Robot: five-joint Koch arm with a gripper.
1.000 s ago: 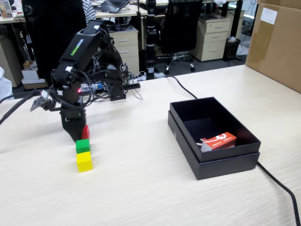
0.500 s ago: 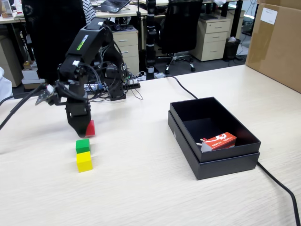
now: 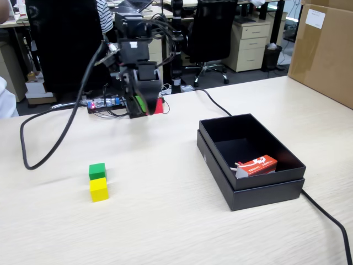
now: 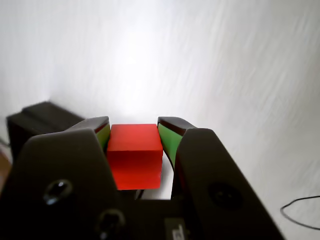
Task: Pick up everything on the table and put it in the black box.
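Observation:
My gripper (image 4: 133, 125) is shut on the red cube (image 4: 135, 155), which sits between its green-padded jaws. In the fixed view the gripper (image 3: 149, 107) hangs above the far middle of the beige table (image 3: 165, 221), with the red cube (image 3: 159, 107) showing at its right side. The green cube (image 3: 97, 170) and the yellow cube (image 3: 99, 189) stand touching each other on the table at the front left. The black box (image 3: 251, 190) lies at the right, well apart from the gripper. A dark corner of it shows at the left of the wrist view (image 4: 40, 120).
A red-and-white printed carton (image 3: 257, 165) lies inside the black box. A thick black cable (image 3: 49, 141) loops over the table's left. Another cable (image 3: 328, 218) runs from the box to the front right. A big brown cardboard carton (image 3: 325, 47) stands at the far right.

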